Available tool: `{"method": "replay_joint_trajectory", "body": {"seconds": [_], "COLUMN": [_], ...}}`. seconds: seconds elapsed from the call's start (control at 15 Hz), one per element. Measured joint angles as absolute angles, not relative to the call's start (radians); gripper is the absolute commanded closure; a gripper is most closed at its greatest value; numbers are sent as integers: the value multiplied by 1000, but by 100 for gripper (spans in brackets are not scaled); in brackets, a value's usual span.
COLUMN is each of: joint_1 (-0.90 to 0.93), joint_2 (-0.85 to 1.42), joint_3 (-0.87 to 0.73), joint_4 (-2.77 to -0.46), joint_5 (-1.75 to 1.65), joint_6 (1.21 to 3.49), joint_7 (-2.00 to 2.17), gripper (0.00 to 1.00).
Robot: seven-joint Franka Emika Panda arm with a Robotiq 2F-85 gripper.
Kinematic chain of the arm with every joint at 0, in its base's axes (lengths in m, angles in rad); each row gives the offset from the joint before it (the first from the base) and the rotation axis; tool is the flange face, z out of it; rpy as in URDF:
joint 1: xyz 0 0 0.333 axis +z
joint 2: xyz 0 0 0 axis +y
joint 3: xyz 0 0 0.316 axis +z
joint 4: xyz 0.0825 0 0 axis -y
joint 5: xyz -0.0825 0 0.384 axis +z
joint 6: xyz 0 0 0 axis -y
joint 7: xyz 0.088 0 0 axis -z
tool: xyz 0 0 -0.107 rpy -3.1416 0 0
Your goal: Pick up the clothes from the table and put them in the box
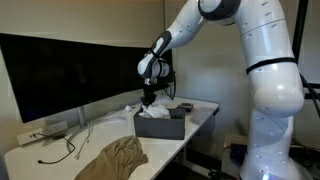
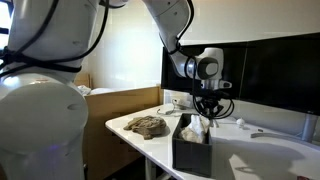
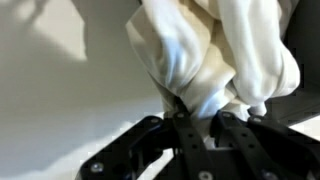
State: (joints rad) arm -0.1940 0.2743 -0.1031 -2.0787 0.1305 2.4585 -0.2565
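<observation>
1. White cloth (image 3: pixel 215 60) is bunched up and pinched in the gripper (image 3: pixel 196 114), jaws clamped on a fold, most of it already resting in the box (image 1: pixel 160 125).
2. Looks like the drop-off step. The next move probably needs a little lowering, then a release so the rest lands inside.
3. Brown cloth (image 1: pixel 115 155) lies on the table (image 1: pixel 40 160), well apart from the box, not yet collected.
4. How much of the cloth already rests on the box's bottom is hard to tell, since fabric fills the wrist view.

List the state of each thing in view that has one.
Dark rectangular box: open-topped, upright on white table.
White fabric cloth: pinched, bunched mostly inside the box.
Robotiq gripper: shut on that cloth.
Tan crumpled cloth: lying loose on table, untouched.
Black flat monitor: screen dark.
</observation>
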Motion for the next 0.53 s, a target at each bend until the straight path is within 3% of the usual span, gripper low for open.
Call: {"method": "replay_joint_trajectory", "body": {"seconds": [0.53], "joint_1": [-205], "joint_2": [185], "joint_3": [-95], "joint_4": [-2124], "joint_5": [198], "joint_6": [2498], "joint_7": [-287], "gripper": [90]}}
